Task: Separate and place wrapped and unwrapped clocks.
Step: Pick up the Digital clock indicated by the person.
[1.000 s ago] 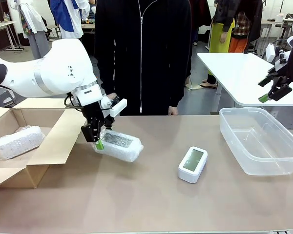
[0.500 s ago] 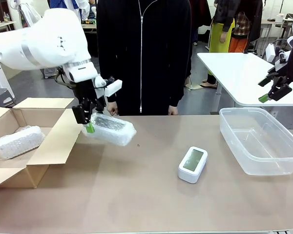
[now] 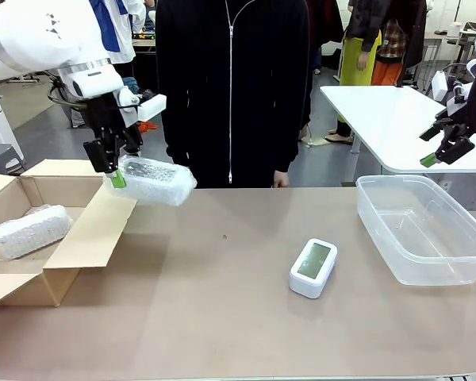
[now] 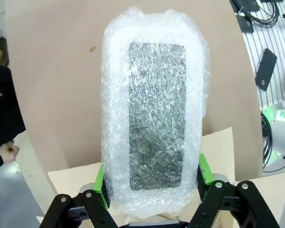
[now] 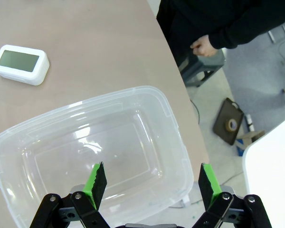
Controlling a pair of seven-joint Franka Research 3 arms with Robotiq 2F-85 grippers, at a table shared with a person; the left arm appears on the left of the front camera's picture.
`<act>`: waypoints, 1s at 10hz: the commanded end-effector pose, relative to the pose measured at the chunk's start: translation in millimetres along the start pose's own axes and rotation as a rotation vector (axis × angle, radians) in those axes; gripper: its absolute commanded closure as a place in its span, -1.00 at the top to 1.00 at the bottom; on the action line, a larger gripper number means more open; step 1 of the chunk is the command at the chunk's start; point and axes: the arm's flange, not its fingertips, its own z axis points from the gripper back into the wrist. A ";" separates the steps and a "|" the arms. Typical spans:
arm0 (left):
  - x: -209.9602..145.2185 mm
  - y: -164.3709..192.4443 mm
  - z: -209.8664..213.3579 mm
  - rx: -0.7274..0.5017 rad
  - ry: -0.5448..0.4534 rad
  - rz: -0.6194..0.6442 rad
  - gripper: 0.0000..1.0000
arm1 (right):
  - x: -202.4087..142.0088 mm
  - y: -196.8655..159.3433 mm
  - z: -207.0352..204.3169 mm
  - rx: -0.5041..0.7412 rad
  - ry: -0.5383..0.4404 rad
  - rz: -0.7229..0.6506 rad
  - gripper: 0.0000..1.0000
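My left gripper (image 3: 113, 173) hangs above the open flap of a cardboard box (image 3: 95, 226), shut on one end of a wrapped clock (image 3: 155, 181). In the left wrist view this wrapped clock (image 4: 152, 118) shows a grey speckled face, and the left gripper (image 4: 152, 176) clamps it between its green pads (image 4: 205, 170). A second wrapped clock (image 3: 28, 230) lies inside the box. The unwrapped clock (image 3: 313, 267), white with a pale display, lies on the table right of centre; the right wrist view has the unwrapped clock (image 5: 21, 64) at upper left. My right gripper (image 3: 443, 149) is open, high at the right, and the right gripper (image 5: 152, 183) looks down on the bin.
A clear plastic bin (image 3: 381, 184) stands at the table's right, its rim (image 5: 133, 90) below my right gripper. A person in black stands at the far edge, one hand (image 3: 280, 181) at the table. A white table (image 3: 389, 119) stands behind on the right.
My left gripper has lifted the wrapped clock off the table and carried it up and left, to above the box's flap. The right arm has not moved.
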 end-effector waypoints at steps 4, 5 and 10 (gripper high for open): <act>2.6 -5.3 -1.2 0.041 -0.040 0.049 -0.50 | -0.7 0.6 -0.4 0.003 0.000 0.004 1.00; 0.2 -1.1 3.1 0.012 -0.026 0.015 -0.50 | -0.7 0.6 -0.4 0.003 0.000 0.004 1.00; 0.2 -1.1 3.1 0.012 -0.026 0.015 -0.50 | -0.7 0.6 -0.4 0.003 0.000 0.004 1.00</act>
